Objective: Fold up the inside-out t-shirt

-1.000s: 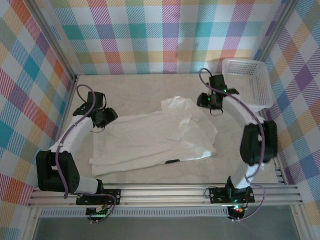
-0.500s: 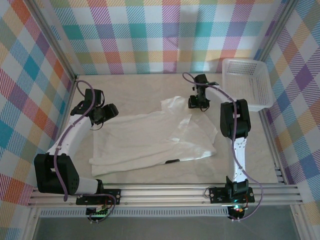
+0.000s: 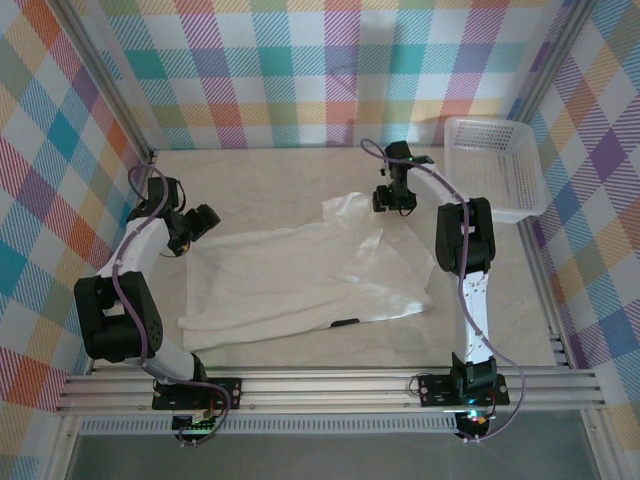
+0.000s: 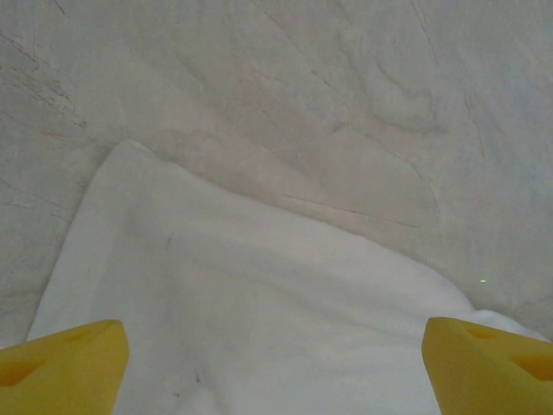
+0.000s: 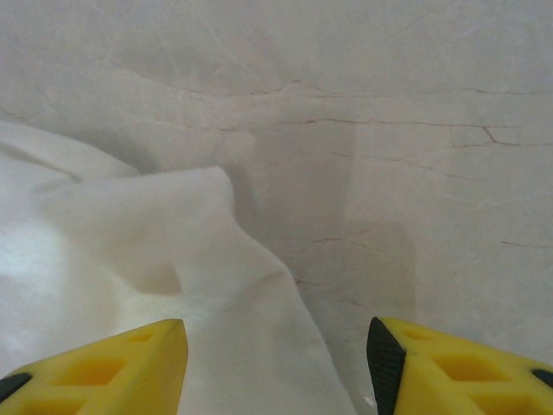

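Both spread and empty, the left gripper (image 3: 201, 221) at the left edge of the t-shirt (image 3: 290, 285) and the right gripper (image 3: 390, 203) at its far corner seem poised to pinch cloth for folding.

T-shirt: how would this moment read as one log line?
plain white cloth t-shirt: rumpled flat on table | left end effector: open, over shirt's left edge | right end effector: open, over far corner

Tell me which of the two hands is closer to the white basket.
The right hand, at the far edge of the t-shirt, near the basket; the left hand sits at the shirt's opposite, left end.
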